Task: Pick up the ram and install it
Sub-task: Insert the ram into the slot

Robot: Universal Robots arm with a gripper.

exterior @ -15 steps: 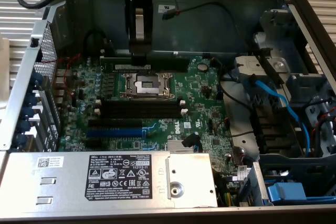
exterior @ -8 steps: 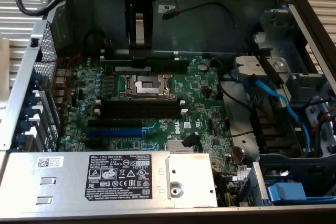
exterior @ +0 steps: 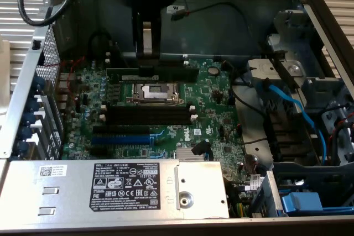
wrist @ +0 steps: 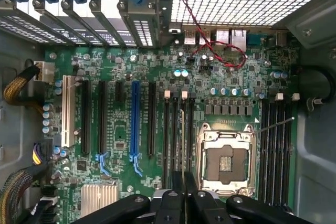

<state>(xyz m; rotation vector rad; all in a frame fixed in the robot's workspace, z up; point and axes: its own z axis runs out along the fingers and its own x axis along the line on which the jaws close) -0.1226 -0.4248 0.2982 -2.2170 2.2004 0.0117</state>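
Open case (exterior: 310, 4) holds the board (exterior: 213, 100). Fingers (wrist: 173, 203) pinch the ram (exterior: 166, 74) tight above it. Wrist view shows the ram edge-on over black slots (wrist: 166, 140).

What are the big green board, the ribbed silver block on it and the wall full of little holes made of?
Green board: looks like rigid laminate with a glossy green coating, white print and soldered parts. Ribbed block: probably bare aluminium, matte silver with parallel fins. Holed wall: likely thin sheet steel, dull grey, punched in a regular grid.
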